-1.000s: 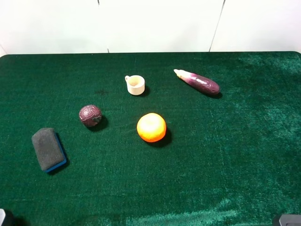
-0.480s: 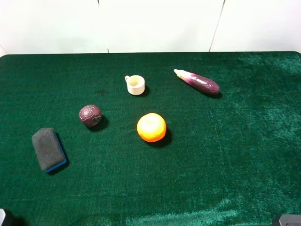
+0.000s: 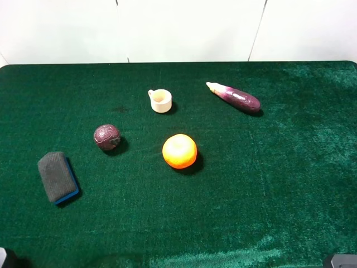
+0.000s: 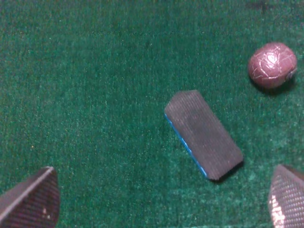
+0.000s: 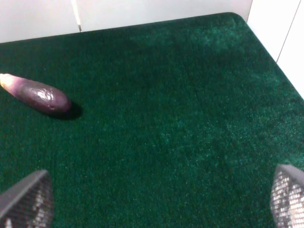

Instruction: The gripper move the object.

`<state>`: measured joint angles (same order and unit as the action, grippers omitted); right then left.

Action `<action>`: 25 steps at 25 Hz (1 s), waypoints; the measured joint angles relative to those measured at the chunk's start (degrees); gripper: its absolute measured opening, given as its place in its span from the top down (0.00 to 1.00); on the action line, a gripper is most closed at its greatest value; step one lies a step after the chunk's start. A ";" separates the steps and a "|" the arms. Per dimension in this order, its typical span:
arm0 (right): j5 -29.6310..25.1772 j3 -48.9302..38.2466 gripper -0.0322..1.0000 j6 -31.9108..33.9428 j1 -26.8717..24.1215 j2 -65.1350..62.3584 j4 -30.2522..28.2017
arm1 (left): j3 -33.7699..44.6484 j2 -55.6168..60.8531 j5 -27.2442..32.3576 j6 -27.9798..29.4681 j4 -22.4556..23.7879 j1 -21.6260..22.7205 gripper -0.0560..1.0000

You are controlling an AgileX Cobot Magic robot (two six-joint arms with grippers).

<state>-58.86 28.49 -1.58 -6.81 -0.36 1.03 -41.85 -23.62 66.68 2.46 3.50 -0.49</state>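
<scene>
Your left gripper (image 4: 159, 203) hung over the green table (image 3: 279, 184) with its jaws spread wide and nothing between them. The object (image 4: 203, 134), the block with the dark grey top and the blue base, lay flat on the table under that gripper and did not touch it. In the high view you could see it on the left side of the table, near the front edge. The dark red ball (image 3: 106, 137) sat near it, a bit farther back, not touching it. The orange (image 3: 179, 151) sat around the middle, and the small cream cup (image 3: 160, 101) stood behind it. The purple eggplant (image 3: 234, 97) lay farther back and to the right. Your right gripper (image 5: 156, 199) hung over the right side of the table, its jaws wide apart too and holding nothing, well away from the eggplant.
</scene>
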 joint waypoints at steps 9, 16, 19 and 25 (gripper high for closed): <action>0.00 0.00 0.30 0.00 0.00 0.00 0.00 | -3.13 -9.93 0.00 6.37 -0.66 0.00 0.11; 0.00 0.00 0.30 0.00 0.00 0.00 0.00 | -3.24 -17.08 -0.10 8.36 -0.46 0.00 0.11; 0.00 0.00 0.30 0.00 0.00 0.00 0.00 | -3.24 -21.54 -0.15 9.06 -0.46 0.00 0.11; 0.00 0.00 0.30 0.00 0.00 0.00 0.00 | -3.24 -28.51 -0.28 10.93 -1.30 0.00 0.07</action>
<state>-58.86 28.49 -1.58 -6.81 -0.36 1.03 -45.09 -52.13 66.41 13.39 2.19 -0.49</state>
